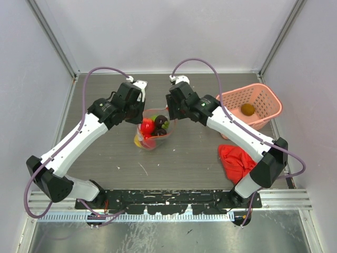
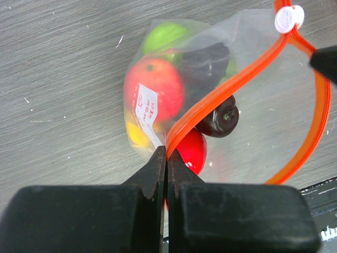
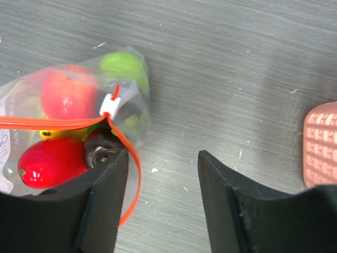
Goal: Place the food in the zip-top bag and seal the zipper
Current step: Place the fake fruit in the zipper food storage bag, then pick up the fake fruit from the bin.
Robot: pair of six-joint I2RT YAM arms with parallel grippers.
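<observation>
**Clear zip-top bag (image 1: 152, 142) loaded with the food (image 1: 148, 126), its mouth partly open**

From above, the bag lies mid-table (image 1: 105, 153) between the two arms. Red, green, dark and yellow fruit show through the plastic. A pink basket (image 1: 266, 89) stands at the far right with one round brownish fruit (image 1: 247, 109) inside. A red cloth (image 1: 237, 161) lies nearer the arm bases.

In the left wrist view, the left gripper (image 2: 167, 155) is clamped on the zipper (image 2: 231, 84), with its jaws meeting on the orange strip. Beyond the pinch the strip parts into an open loop that reaches the white slider (image 2: 288, 18). A white label (image 2: 147, 105) sits on the bag's side.

In the right wrist view, the right gripper (image 3: 163, 154) is spread wide and grips nothing. The bag and slider lie against the finger on the picture's left, with bare table between the jaws.
</observation>
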